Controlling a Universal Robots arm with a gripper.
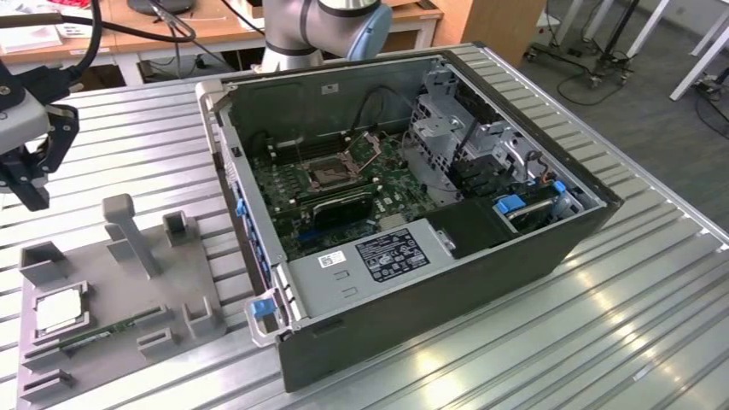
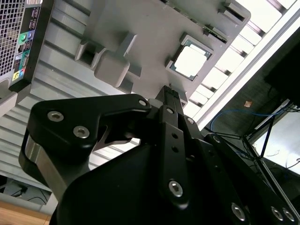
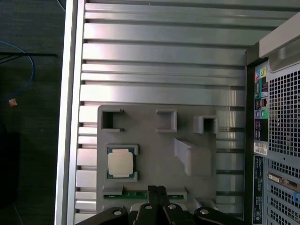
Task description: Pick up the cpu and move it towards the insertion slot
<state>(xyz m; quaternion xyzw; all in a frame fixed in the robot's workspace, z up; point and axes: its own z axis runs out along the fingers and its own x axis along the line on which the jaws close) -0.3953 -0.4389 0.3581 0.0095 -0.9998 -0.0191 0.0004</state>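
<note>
Black pincer (image 1: 32, 192) hangs at the exterior view's far left, raised over the ribbed metal desk (image 1: 547, 342) by the edge of the grey holder tray (image 1: 171, 282). In the first wrist view its fingers (image 3: 153, 194) sit pressed together with nothing between them: clenched, empty.

Next along, the cpu (image 1: 57, 312) lies flat in its square recess on the tray, silver top up and not touched. The green memory stick (image 1: 108, 329) lies in a groove just beside it.

Further right is the open computer case (image 1: 456, 256). The insertion slot (image 1: 330, 175) sits on the green board inside, a silver frame round a dark centre, well apart from the cpu.

Step in hand, I'd say, is the approach to the pick; nothing is lifted yet. A grasp would likely need the fingers spread, centred over the chip, and lowered straight onto its edges. The recess walls look to leave little room.
</note>
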